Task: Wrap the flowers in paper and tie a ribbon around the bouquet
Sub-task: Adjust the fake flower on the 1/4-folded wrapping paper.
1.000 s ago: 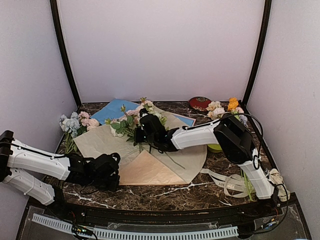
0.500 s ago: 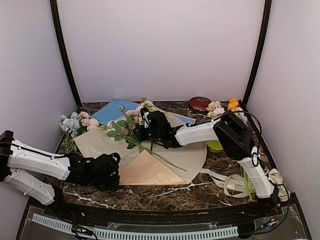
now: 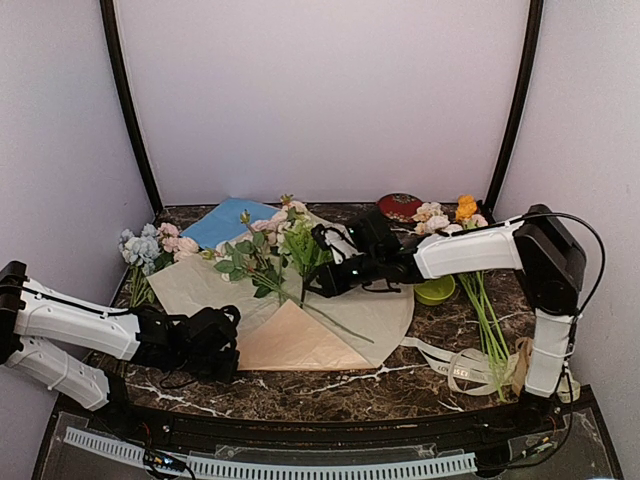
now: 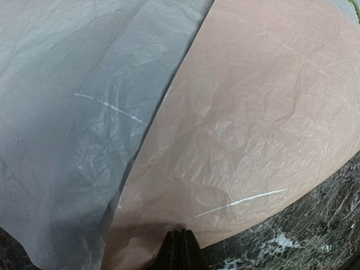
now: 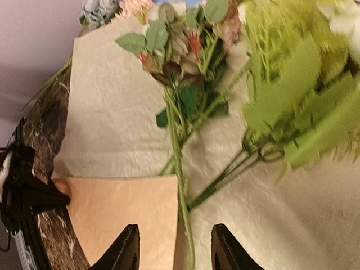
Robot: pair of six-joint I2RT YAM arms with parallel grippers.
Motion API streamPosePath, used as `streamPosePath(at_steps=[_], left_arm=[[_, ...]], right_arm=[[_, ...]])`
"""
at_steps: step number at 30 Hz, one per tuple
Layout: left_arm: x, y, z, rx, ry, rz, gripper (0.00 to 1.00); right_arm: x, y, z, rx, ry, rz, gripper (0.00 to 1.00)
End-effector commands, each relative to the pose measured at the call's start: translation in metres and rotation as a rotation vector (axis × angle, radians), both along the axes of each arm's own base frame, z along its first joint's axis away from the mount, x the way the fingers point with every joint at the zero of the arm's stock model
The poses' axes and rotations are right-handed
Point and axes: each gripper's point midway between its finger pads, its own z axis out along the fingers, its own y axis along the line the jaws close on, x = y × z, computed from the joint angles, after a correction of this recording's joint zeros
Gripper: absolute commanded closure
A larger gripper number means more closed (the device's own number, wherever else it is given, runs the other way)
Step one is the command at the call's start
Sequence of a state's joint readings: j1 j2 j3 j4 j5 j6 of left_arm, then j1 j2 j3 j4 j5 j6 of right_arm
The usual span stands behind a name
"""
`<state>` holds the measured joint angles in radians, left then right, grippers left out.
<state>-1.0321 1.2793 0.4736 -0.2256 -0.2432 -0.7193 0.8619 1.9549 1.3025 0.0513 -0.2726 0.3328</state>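
Left fingers (image 4: 175, 252) nearest: pressed together at the near edge of the paper (image 3: 200, 285), by its peach flap; whether they pinch it cannot be told. Ribbon (image 3: 455, 365), one, loose on counter (image 3: 330, 385) at near right, well apart from both arms; dark lettering too small to read. Paper, one sheet, spread mid-counter. Right fingers (image 5: 126, 250) apart, low over paper, holding nothing; one thin stem of the flowers (image 3: 262, 258) runs between them. Flowers lie on paper's far half. Bunches counted: at least four, with blue-bloom bunch (image 3: 148, 248) far left and orange-bloom bunch (image 3: 455, 213) far right. Light blue sheet (image 3: 225, 220) behind, one.
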Motion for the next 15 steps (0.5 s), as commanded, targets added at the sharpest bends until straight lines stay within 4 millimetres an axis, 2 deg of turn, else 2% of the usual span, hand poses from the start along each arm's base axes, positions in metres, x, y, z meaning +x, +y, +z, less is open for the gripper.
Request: streamPosePath(at_steps=[1,3,6,10,12,15], left_arm=[[-0.026,0.040,-0.029,0.153,0.113,-0.016,0.97],[-0.022,0.032,-0.019,0.118,0.084,-0.051,0.93],[-0.014,0.011,0.007,0.020,0.008,-0.133,0.83],[-0.009,-0.010,0.036,-0.089,-0.074,-0.210,0.62],[-0.006,-0.009,0.039,-0.086,-0.094,-0.208,0.55],[-0.004,-0.003,0.033,-0.029,-0.086,-0.206,0.47]], right_arm=[[-0.037,-0.039,-0.042,-0.126,0.127,0.095,0.56],[-0.042,-0.047,-0.048,-0.161,0.120,0.111,0.55],[-0.044,-0.050,-0.050,-0.172,0.118,0.136,0.56],[-0.038,-0.046,-0.051,-0.169,0.127,0.144,0.58],[-0.041,-0.043,-0.056,-0.165,0.148,0.163,0.58],[-0.048,-0.036,-0.060,-0.135,0.193,0.199,0.59]])
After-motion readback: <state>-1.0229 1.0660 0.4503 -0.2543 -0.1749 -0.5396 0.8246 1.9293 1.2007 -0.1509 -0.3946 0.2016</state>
